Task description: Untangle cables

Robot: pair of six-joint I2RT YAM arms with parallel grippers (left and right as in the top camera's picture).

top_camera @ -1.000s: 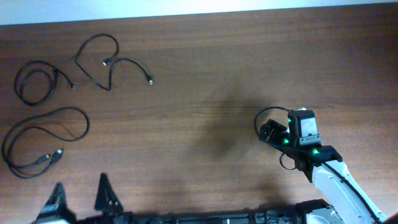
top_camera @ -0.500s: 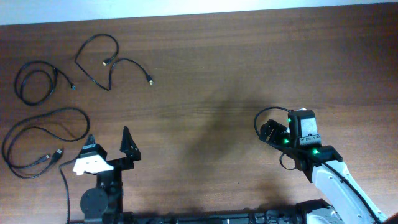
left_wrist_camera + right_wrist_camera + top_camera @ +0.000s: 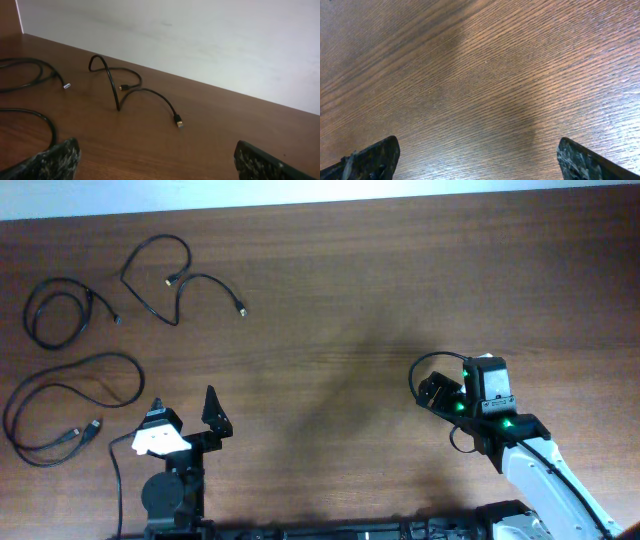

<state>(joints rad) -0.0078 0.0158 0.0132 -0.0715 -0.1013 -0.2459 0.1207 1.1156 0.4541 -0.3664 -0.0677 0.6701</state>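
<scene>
L gripper (image 3: 185, 416) open wide, empty, well above the table (image 3: 330, 300) at front-left; in wrist view its fingertips (image 3: 50, 159) sit at the bottom corners w/ bare wood between. R gripper (image 3: 480, 162) also spread open, nothing held, over bare wood on the right side, well apart from all cables.

3 cables, all at the left, none touching a gripper. Low cable (image 3: 100, 356) is a big loop just left of L gripper, plug ends near the front edge. Coil cable (image 3: 60, 281) is at far left, behind it. Mid cable (image 3: 210, 277) is right of the coil, near it but apart. One part arches up off the table, gold-tipped plug (image 3: 178, 121) lying flat.
</scene>
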